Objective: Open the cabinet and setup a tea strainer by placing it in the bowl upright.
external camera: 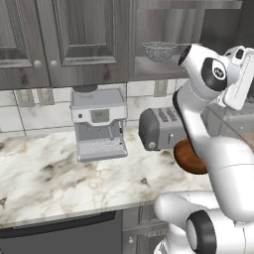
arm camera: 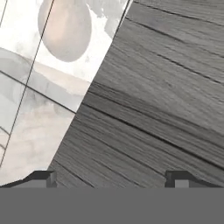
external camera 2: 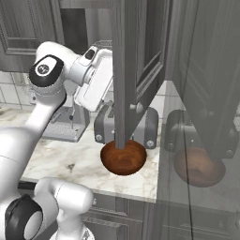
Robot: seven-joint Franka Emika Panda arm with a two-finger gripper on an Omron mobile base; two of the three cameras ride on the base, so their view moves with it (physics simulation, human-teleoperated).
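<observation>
The cabinet (external camera: 163,25) stands open, and its door (external camera 2: 136,61) swings out edge-on over the counter, silver knob (external camera 2: 139,107) facing right. On the shelf inside rests the tea strainer (external camera: 159,50), a silver mesh basket. The reddish-brown bowl (external camera 2: 123,157) sits on the marble counter in front of the toaster; in the left base view my arm covers part of the bowl (external camera: 187,158). My gripper (arm camera: 111,179) is open and holds nothing. Its tips are spread wide, close against the dark wood-grain face of the door. My white hand (external camera 2: 96,79) is just left of the door.
A grey toaster (external camera: 158,128) stands behind the bowl. A silver coffee machine (external camera: 97,124) stands to its left, under closed wall cabinets (external camera: 82,34). A glossy dark panel (external camera 2: 206,117) on the right mirrors the bowl and toaster. Bare marble counter (external camera: 59,178) lies at front left.
</observation>
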